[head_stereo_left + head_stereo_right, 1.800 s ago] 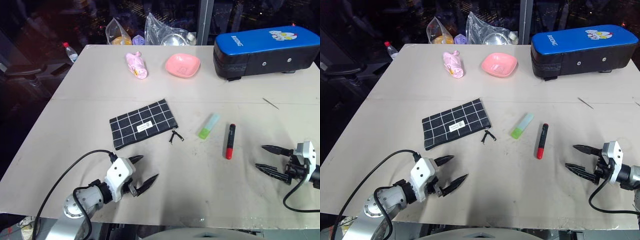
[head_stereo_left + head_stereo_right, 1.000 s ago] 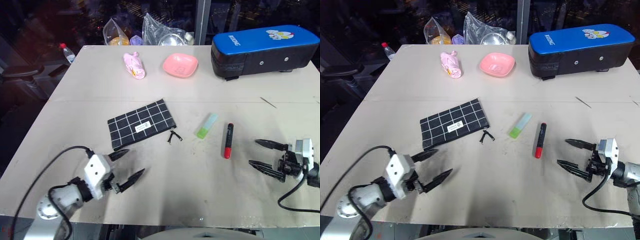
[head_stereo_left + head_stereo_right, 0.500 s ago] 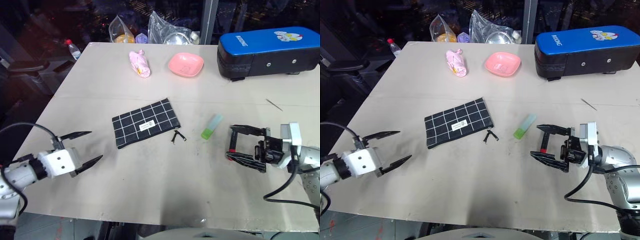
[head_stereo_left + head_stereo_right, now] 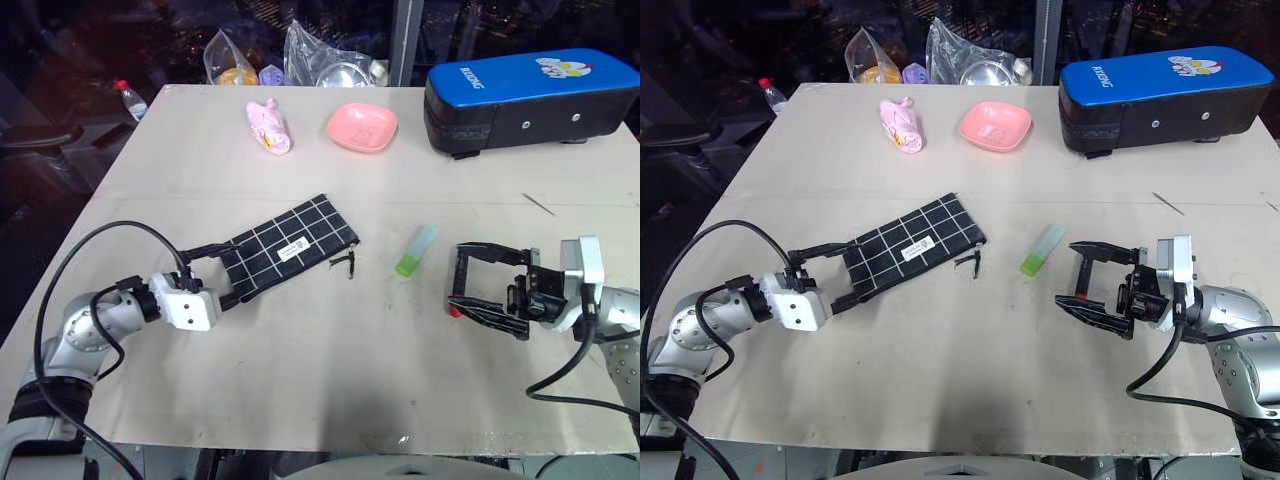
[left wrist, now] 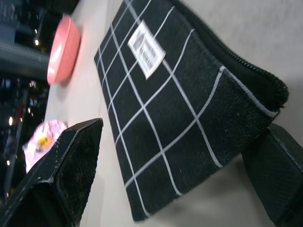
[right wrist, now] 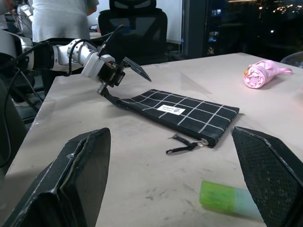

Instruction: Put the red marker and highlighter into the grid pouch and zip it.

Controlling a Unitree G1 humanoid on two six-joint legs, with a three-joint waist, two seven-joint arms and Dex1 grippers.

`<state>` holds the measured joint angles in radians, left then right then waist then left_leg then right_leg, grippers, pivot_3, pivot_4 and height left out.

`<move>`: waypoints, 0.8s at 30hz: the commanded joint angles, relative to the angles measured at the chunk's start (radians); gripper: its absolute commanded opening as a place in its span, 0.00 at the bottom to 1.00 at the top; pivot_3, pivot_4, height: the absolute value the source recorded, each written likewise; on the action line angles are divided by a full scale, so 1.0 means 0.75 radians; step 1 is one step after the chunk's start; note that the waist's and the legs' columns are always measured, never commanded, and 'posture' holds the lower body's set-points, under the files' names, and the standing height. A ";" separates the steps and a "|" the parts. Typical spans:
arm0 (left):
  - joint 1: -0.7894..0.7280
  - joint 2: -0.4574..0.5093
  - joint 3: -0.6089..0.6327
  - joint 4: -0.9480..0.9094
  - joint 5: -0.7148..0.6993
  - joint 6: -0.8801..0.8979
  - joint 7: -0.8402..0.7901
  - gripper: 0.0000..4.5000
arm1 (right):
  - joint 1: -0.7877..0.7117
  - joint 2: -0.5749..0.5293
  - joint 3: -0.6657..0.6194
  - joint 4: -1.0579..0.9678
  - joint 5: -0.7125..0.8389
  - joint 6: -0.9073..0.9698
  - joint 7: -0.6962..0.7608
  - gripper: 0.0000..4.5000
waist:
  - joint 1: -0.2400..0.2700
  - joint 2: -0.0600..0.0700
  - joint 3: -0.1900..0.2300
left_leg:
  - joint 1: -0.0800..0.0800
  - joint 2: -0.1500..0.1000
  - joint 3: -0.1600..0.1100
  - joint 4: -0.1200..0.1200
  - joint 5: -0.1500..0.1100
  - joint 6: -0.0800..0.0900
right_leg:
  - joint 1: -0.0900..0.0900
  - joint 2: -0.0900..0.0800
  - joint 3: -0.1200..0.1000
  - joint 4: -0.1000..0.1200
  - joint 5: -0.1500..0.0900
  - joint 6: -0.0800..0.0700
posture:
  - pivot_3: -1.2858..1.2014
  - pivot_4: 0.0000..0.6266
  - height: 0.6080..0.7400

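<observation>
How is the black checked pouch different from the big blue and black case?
The flat black fabric grid pouch is thin with white lines, lying mid-table. The blue-topped black case is much bigger and boxy, at the far edge. The pouch sits askew; the case lies nearly straight. Both are rectangular.

Your two head views look forward and down over the whole counter (image 4: 300, 380), a step apart sideways, and share nearly everything on it. Your left wrist view sits very close to the grid pouch (image 5: 189, 118), looking along its end. Your right wrist view looks low across the counter toward the left gripper (image 6: 116, 75), sharing the pouch.
</observation>
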<state>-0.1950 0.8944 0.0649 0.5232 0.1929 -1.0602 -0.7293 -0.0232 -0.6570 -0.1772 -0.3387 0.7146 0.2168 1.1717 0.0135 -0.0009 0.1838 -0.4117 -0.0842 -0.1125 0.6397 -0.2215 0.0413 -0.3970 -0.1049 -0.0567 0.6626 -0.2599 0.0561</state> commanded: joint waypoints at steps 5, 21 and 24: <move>0.010 0.081 -0.068 -0.005 -0.035 -0.042 0.018 0.99 | 0.021 -0.010 -0.067 -0.067 0.036 -0.002 -0.031 0.92 | -0.002 0.000 0.000 | 0.000 0.000 0.000 0.002 0.000 0.000 | 0.000 0.001 0.001 0.000 0.001 0.000 | 0.52 0.24 0.96; 0.001 -0.135 -0.104 -0.200 0.182 0.251 0.304 0.99 | -0.021 0.005 -0.043 -0.034 0.006 -0.015 -0.034 0.92 | 0.036 0.005 -0.004 | 0.000 0.000 0.003 0.011 0.000 0.001 | 0.002 0.003 0.003 0.001 0.006 0.006 | 0.52 0.24 0.96; -0.019 -0.141 -0.131 -0.222 0.158 0.247 0.299 0.84 | -0.019 0.003 -0.048 -0.035 0.003 -0.015 -0.036 0.92 | 0.033 0.005 -0.004 | 0.000 0.000 0.004 0.012 0.000 0.001 | 0.002 0.003 0.004 0.001 0.007 0.006 | 0.52 0.24 0.96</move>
<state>-0.1996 0.7910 -0.0208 0.3819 0.3146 -0.8734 -0.5078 -0.0282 -0.6551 -0.2013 -0.3481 0.7101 0.2159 1.1479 0.0380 0.0029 0.1811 -0.4122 -0.0845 -0.1093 0.6489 -0.2213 0.0419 -0.3958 -0.1027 -0.0534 0.6635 -0.2546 0.0608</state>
